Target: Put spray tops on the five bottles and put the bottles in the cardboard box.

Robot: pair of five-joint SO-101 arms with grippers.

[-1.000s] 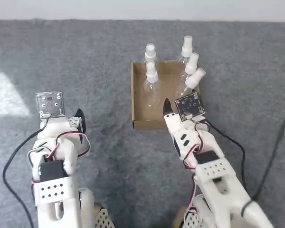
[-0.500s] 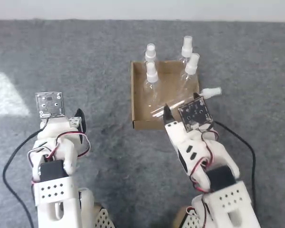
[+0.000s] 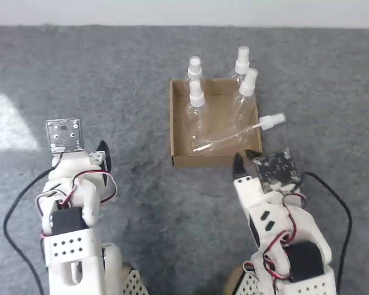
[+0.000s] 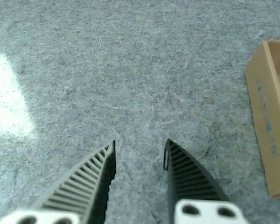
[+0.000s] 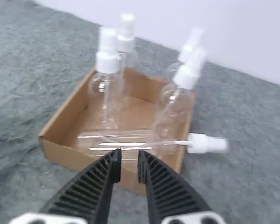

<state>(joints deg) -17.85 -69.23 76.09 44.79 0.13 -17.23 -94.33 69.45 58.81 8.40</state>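
Note:
The cardboard box (image 3: 177, 123) (image 5: 60, 140) lies in the middle of the grey carpet. Two clear bottles with white spray tops stand upright inside it (image 3: 197, 104) (image 3: 246, 92). Two more capped bottles (image 3: 195, 66) (image 3: 242, 60) rise at its far wall; whether they stand inside is unclear. A fifth bottle (image 3: 224, 138) (image 5: 126, 139) lies on its side in the box, its spray top (image 3: 272, 120) (image 5: 206, 143) sticking out over the right wall. My right gripper (image 3: 245, 161) (image 5: 129, 157) hovers just outside the box's near wall, nearly shut and empty. My left gripper (image 4: 139, 149) is open and empty over bare carpet, left of the box.
A white wall (image 5: 224, 28) runs behind the carpet. A bright patch of light (image 3: 9, 123) falls on the carpet at the far left. Black cables (image 3: 332, 196) trail beside the right arm.
The right gripper let go of the fifth bottle, which tipped over to lie in the box. The right arm then pulled back toward the front. The left arm has not moved.

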